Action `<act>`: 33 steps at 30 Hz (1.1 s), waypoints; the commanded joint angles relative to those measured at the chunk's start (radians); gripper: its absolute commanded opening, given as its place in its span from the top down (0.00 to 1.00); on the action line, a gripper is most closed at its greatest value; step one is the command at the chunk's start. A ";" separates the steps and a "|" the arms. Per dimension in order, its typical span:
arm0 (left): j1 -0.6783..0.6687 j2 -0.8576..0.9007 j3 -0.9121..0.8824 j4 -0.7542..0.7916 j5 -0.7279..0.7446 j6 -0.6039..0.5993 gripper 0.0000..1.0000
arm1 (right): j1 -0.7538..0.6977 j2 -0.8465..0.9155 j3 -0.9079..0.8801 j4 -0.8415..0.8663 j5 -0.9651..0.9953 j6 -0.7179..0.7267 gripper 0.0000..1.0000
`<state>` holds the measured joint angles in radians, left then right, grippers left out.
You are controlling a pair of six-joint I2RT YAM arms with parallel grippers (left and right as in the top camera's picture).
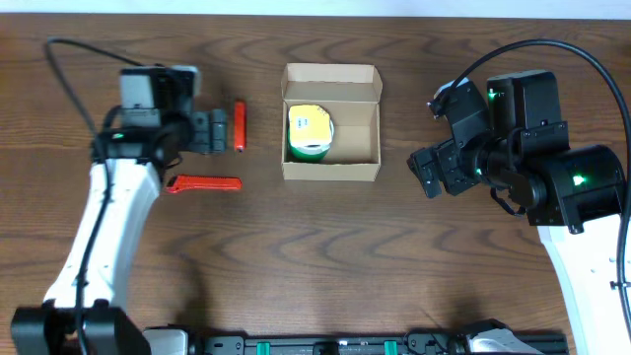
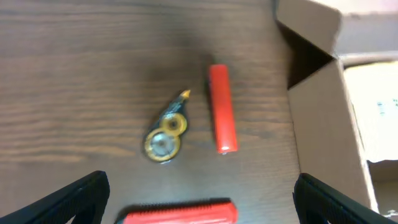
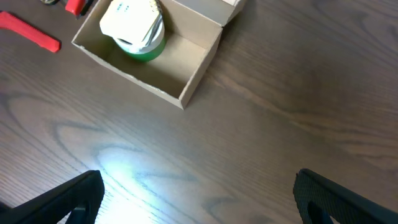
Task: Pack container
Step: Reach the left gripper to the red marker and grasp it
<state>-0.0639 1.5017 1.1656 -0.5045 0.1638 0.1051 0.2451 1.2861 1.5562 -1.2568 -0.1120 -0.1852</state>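
The container (image 1: 331, 172) is an open tan cardboard box at the table's middle, its flap lid standing at the back. A green, white and yellow tape roll (image 1: 309, 131) lies in its left half. My left gripper (image 1: 212, 131) is open and empty, left of the box, over a red marker (image 2: 222, 117) and a small gold and black dispenser (image 2: 165, 135). The box's corner (image 2: 323, 124) shows in the left wrist view. My right gripper (image 1: 430, 170) is open and empty, to the right of the box. The right wrist view shows the box (image 3: 134, 76) and the roll (image 3: 134, 28).
A red-handled tool (image 1: 202, 183) lies on the table below my left gripper; it also shows in the left wrist view (image 2: 180, 213) and the right wrist view (image 3: 31, 31). The red marker (image 1: 240, 126) lies between my left gripper and the box.
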 commanded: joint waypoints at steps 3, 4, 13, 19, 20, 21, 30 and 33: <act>-0.110 0.093 0.017 0.051 -0.122 0.010 0.05 | -0.009 -0.011 -0.002 0.000 0.006 -0.010 0.01; -0.123 0.116 0.017 0.066 -0.122 -0.018 0.05 | -0.009 -0.011 -0.002 0.000 0.006 -0.011 0.01; -0.149 0.293 0.017 0.225 -0.156 -0.108 0.04 | -0.009 -0.011 -0.002 0.000 0.006 -0.011 0.01; -0.154 0.363 0.018 0.296 -0.143 -0.115 0.05 | -0.009 -0.011 -0.002 0.000 0.006 -0.010 0.01; -0.154 0.372 0.017 0.298 -0.144 -0.129 0.05 | -0.009 -0.011 -0.002 0.000 0.006 -0.010 0.01; -0.154 0.379 0.017 0.298 -0.143 -0.142 0.05 | -0.009 -0.011 -0.002 0.000 0.006 -0.010 0.01; -0.153 0.440 0.018 0.346 -0.119 -0.159 0.09 | -0.009 -0.011 -0.002 0.000 0.006 -0.010 0.01; -0.154 0.464 0.018 0.356 -0.119 -0.165 0.09 | -0.009 -0.011 -0.002 0.000 0.006 -0.010 0.01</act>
<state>-0.2134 1.9335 1.1660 -0.1535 0.0452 -0.0456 0.2447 1.2861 1.5562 -1.2568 -0.1120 -0.1856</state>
